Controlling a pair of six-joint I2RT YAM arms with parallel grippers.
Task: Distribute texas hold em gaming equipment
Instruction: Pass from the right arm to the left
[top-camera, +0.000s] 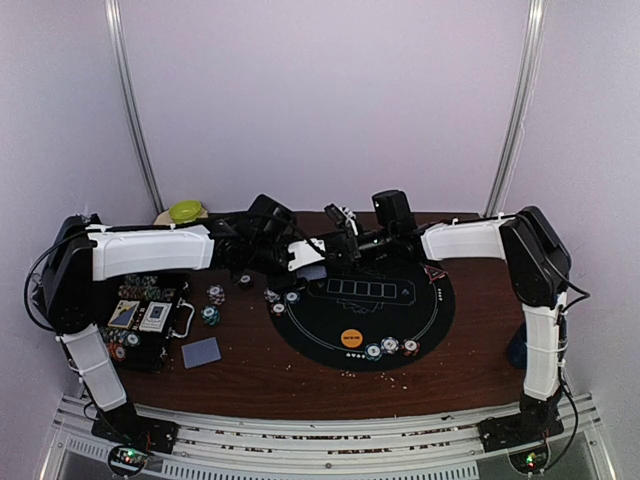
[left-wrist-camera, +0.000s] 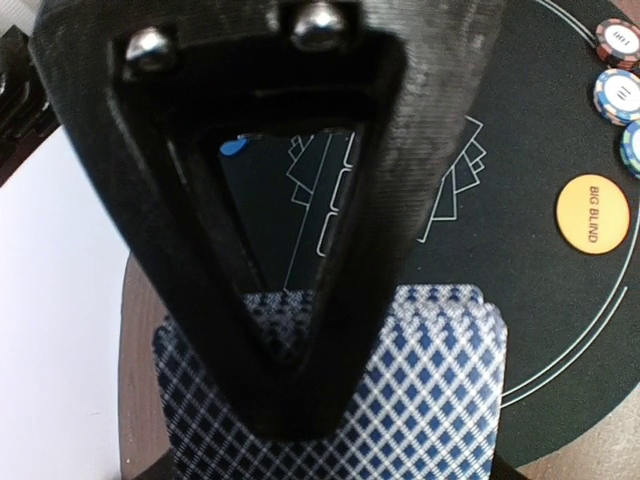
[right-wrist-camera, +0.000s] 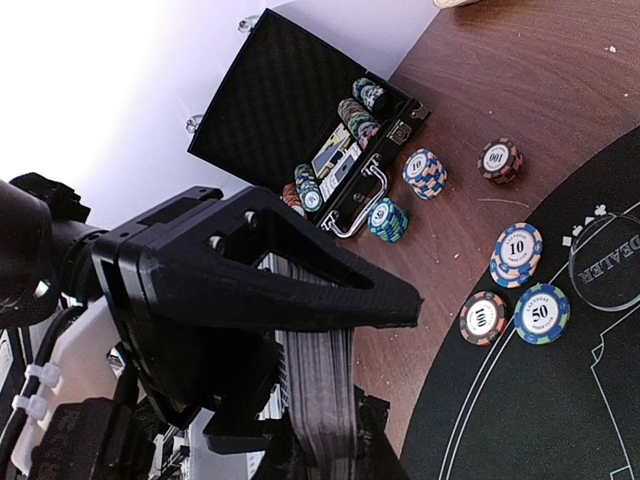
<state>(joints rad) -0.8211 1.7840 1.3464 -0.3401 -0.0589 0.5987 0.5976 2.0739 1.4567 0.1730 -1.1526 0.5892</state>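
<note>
Playing cards (left-wrist-camera: 440, 380) hang as a stack over the far left edge of the mat (top-camera: 440, 300), pinched edgewise by our left gripper (right-wrist-camera: 345, 375) (that arm reaches in level, elbow high). Our right arm stretches across to meet it. The right gripper (left-wrist-camera: 300, 400) is at the blue-backed top card, fingers narrowed to a V, and we cannot tell whether they grip.

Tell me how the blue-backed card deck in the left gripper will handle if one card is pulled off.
The card deck shows staggered top edges, so its cards probably slide over each other easily. Its edge in the right wrist view shows many fine layers, so a lone card would likely bend, not stay stiff.
</note>
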